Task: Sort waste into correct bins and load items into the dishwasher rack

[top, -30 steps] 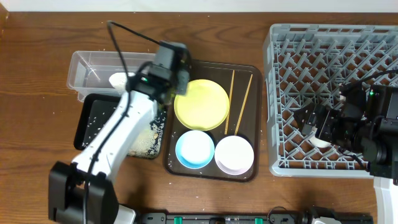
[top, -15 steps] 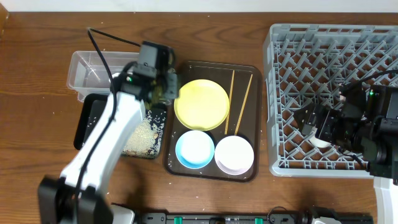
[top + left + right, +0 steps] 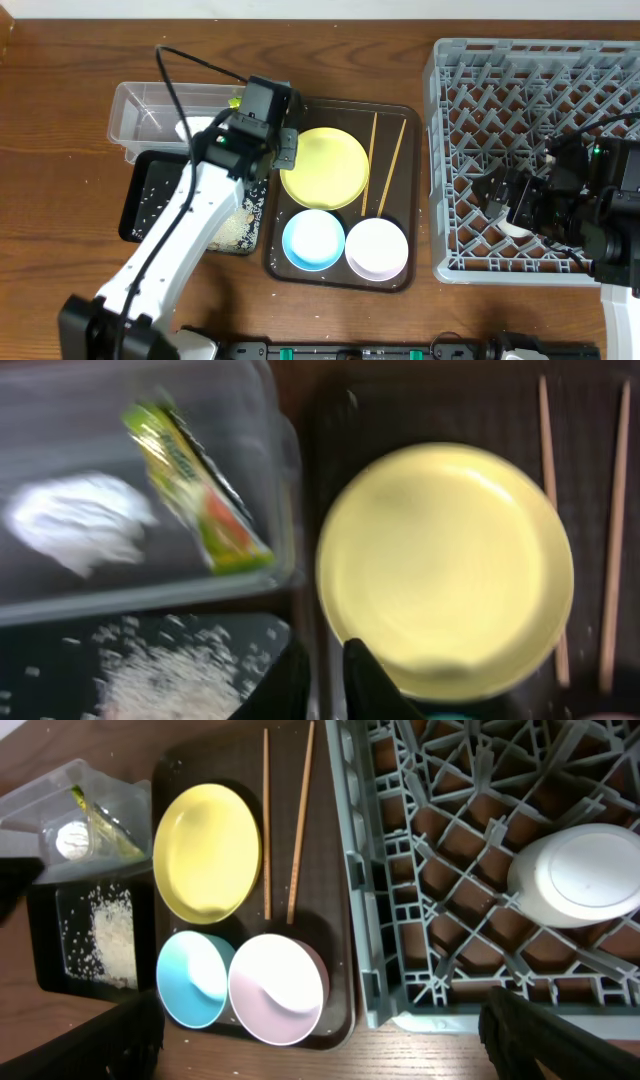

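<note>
The green-and-yellow wrapper (image 3: 195,495) and the white tissue wad (image 3: 80,525) lie in the clear tub (image 3: 150,105). Rice grains (image 3: 235,225) are heaped in the black tray (image 3: 145,200). My left gripper (image 3: 325,660) is slightly open and empty, hovering over the seam between the black tray and the yellow plate (image 3: 325,167). The blue bowl (image 3: 313,240), the white-pink bowl (image 3: 376,248) and the chopsticks (image 3: 385,160) rest beside the plate. My right gripper (image 3: 320,1040) hangs wide open over the front left of the grey rack (image 3: 436,150).
The plate, bowls and chopsticks all sit on a dark brown serving tray (image 3: 405,112). A white bowl (image 3: 578,875) lies upside down among the rack's pegs. The left arm's black cable arcs above the tub.
The left arm swung left over the clear tub, then came back right beside the plate. The wrapper now shows in the tub. The right arm has not moved.
</note>
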`<state>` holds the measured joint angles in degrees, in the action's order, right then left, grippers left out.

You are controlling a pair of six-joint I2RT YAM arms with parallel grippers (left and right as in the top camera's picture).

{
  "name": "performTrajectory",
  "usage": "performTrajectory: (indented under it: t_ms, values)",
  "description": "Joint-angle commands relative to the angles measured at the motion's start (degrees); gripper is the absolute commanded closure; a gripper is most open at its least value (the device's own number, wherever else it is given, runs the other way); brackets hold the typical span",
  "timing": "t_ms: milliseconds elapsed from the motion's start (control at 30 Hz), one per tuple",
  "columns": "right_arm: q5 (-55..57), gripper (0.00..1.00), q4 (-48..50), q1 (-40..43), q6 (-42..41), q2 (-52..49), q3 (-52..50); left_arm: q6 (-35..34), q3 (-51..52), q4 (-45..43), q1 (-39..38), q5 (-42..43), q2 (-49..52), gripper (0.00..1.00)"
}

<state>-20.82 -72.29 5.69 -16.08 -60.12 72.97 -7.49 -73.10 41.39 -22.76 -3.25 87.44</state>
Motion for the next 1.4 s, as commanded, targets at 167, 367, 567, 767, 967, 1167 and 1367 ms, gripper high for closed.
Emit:
performTrajectory:
  t_ms: [167, 367, 567, 767, 967, 1167, 1367]
  values:
    - [0.0, 0.01, -0.6, -0.1, 0.8, 0.1, 0.0, -7.8, -0.3, 5.6, -8.1, 1.5, -0.1, 0.66]
    - [0.0, 0.01, -0.8, -0.1, 0.9, 0.1, 0.0, -14.3, -0.3, 11.2, -11.4, -0.4, -0.1, 0.66]
    - [0.0, 0.01, -0.8, -0.1, 0.9, 0.1, 0.0, -14.3, -0.3, 13.1, -12.5, -0.4, -0.3, 0.63]
    - [0.0, 0.01, -0.8, -0.1, 0.9, 0.1, 0.0, -14.3, -0.3, 12.1, -12.5, 0.8, -0.3, 0.44]
    - [0.0, 0.01, -0.8, -0.1, 0.9, 0.1, 0.0, -14.3, -0.3, 11.5, -12.5, 1.4, -0.3, 0.3]
    - [0.0, 0.01, -0.7, -0.1, 0.9, 0.1, 0.0, -14.3, -0.3, 13.2, -13.7, 2.6, -0.7, 0.41]
    - [0.0, 0.01, -0.8, -0.1, 0.9, 0.1, 0.0, -14.3, -0.3, 13.1, -14.7, 2.9, -1.1, 0.17]
